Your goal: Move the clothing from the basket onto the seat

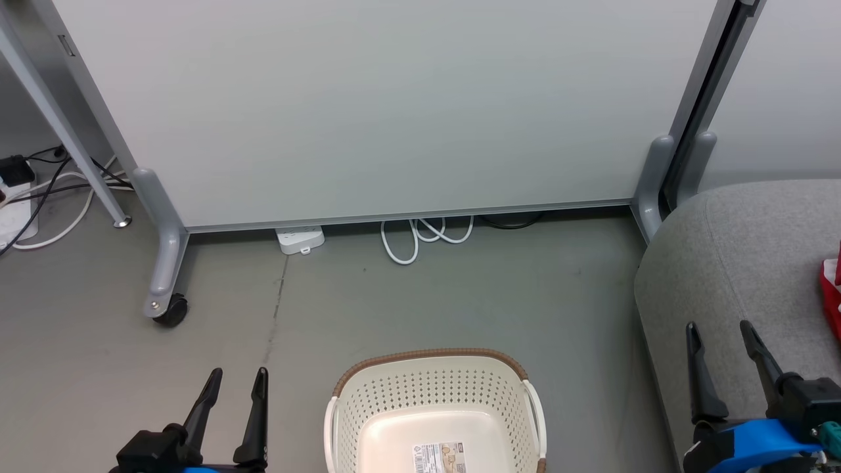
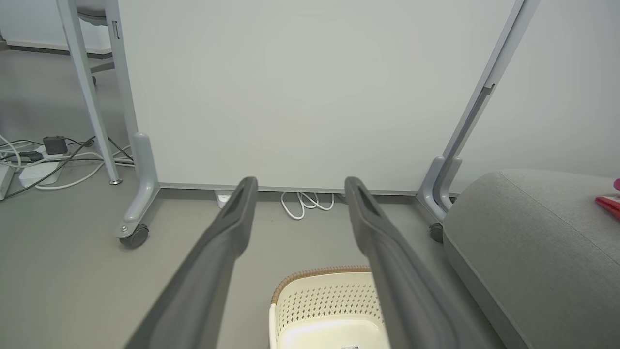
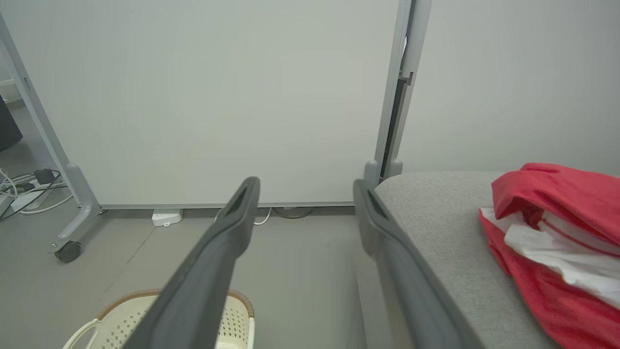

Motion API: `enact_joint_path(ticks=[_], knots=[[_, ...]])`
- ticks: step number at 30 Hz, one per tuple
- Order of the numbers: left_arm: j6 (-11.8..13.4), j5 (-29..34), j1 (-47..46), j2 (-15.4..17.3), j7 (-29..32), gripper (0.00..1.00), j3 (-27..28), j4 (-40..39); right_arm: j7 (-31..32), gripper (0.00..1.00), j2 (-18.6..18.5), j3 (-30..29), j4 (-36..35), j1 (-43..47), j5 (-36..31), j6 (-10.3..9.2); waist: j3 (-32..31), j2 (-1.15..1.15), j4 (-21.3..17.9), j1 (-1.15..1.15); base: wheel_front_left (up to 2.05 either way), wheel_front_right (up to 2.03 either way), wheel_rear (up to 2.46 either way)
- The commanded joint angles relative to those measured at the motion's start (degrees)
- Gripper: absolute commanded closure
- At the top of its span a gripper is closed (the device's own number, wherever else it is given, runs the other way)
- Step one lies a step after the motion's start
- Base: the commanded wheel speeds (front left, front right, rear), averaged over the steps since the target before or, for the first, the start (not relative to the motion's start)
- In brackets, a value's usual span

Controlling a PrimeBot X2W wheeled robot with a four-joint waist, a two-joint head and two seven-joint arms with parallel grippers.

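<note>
White panel [image 1: 394, 112] on casters backs the scene, well clear of both arms. Grey seat [image 1: 742, 263] at right: rounded edge, wide bare top. Grey floor [image 1: 460, 295] open between panel and basket. Cream basket [image 1: 427, 391] sits on the floor between the arms, near the seat. Its visible bottom is bare with a label showing; the near part is cut off. Red clothing [image 3: 557, 232] lies heaped on the seat top, well apart from the basket, so the task looks about done. It is likely light, limp and draping; if regrasped, pinch a raised fold, not flat trim. Both claws released and empty: left gripper [image 1: 240, 372] left of the basket, right gripper [image 1: 718, 325] over the seat's front. Tight spots: seat edge, basket rim.
</note>
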Motion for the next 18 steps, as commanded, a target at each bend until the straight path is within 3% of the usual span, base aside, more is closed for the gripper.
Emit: enact_joint_path(ticks=[1,18], knots=[[-0.2,0.5,0.9,-0.2,-0.2,0.00,0.6,-0.1,0.2,0.00,0.5,0.1,-0.8,1.4,-0.2,-0.02,-0.3,0.00,0.2,0.01,0.00,0.00,0.00],[-0.2,1.2,0.2,-0.6,-0.2,0.00,0.3,0.9,0.4,0.00,1.1,1.2,-1.6,2.8,0.8,-0.02,-1.0,0.00,0.0,0.01,0.00,0.00,0.00]])
